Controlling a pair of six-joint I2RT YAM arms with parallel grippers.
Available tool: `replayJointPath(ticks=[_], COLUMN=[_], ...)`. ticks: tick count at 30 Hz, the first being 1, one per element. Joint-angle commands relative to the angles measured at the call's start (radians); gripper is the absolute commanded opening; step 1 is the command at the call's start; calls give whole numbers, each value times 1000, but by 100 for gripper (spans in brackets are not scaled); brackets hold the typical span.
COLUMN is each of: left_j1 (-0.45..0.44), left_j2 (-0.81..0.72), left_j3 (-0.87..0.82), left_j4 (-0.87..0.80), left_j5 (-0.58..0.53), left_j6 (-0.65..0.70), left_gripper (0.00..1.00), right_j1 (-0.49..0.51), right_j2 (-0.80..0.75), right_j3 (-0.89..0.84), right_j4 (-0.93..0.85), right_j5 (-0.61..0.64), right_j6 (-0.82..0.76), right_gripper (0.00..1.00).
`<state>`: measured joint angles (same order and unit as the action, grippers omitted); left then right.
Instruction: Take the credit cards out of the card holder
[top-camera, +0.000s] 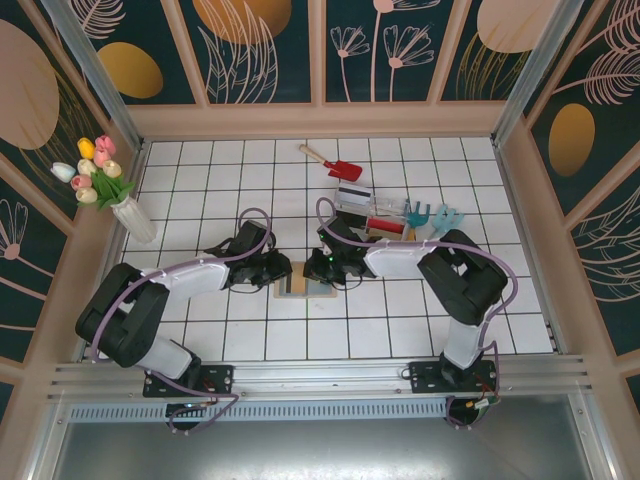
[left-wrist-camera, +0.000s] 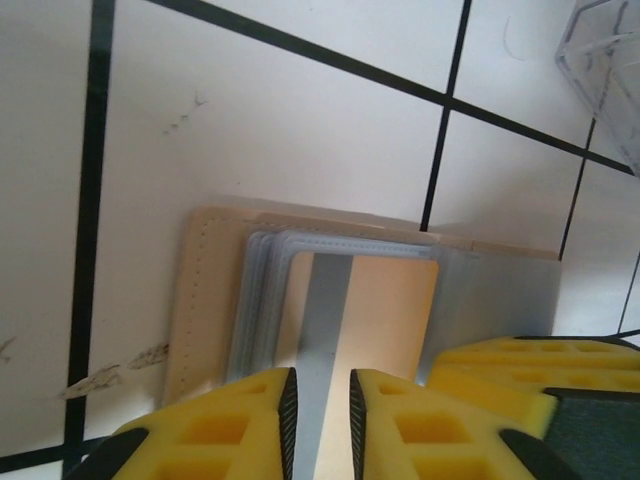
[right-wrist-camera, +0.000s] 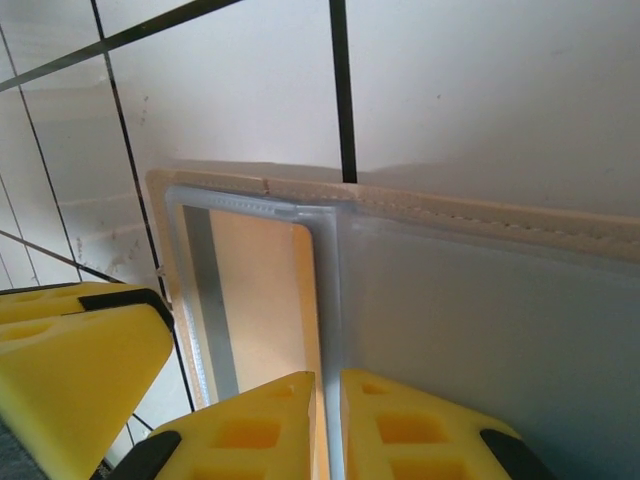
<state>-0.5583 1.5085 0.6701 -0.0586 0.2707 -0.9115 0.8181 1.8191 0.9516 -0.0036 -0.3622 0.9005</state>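
Floor (top-camera: 250, 340): white tiles, thin dark grid lines. Faint scuffs (left-wrist-camera: 120, 370) on one tile, seen in left wrist view. Back wall (top-camera: 270, 50), left wall (top-camera: 40, 120), right wall (top-camera: 590, 130): dark teal panels, pale leaf and flower drawings, tan and gold ovals. Light wood trim (top-camera: 320, 120) along wall foot. Metal rail (top-camera: 320, 375) across near edge. Light soft, even.

Card holder (left-wrist-camera: 215, 290): tan outside, stitched edge, blue-grey pockets. Credit card (left-wrist-camera: 385, 310) inside it: peach with grey stripe. Table (left-wrist-camera: 300, 130) beneath it: white tiles, black grid lines.
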Motion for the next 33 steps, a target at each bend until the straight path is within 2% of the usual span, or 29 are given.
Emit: replayJointPath(ticks=[1,24,28,33], left_j1=[-9,-12,-12,-12], left_j2=[12,39,31,15], left_j3=[-17,-57,-50,-27], left_j4=[32,13,0,-56], left_j5=[19,20,15,-30], left_j6=[-17,-14,-5,14], left_gripper=[22,25,25,30], right_j1=[6,7,7,7], right_j2=[25,61,57,37], right_j3=[29,39,42,55], right_j4=[10,14,-2,-71], right_j5=[-15,-66,-53,-19], right_j6=[5,-42,-47,-77], right_gripper=[15,16,9,3])
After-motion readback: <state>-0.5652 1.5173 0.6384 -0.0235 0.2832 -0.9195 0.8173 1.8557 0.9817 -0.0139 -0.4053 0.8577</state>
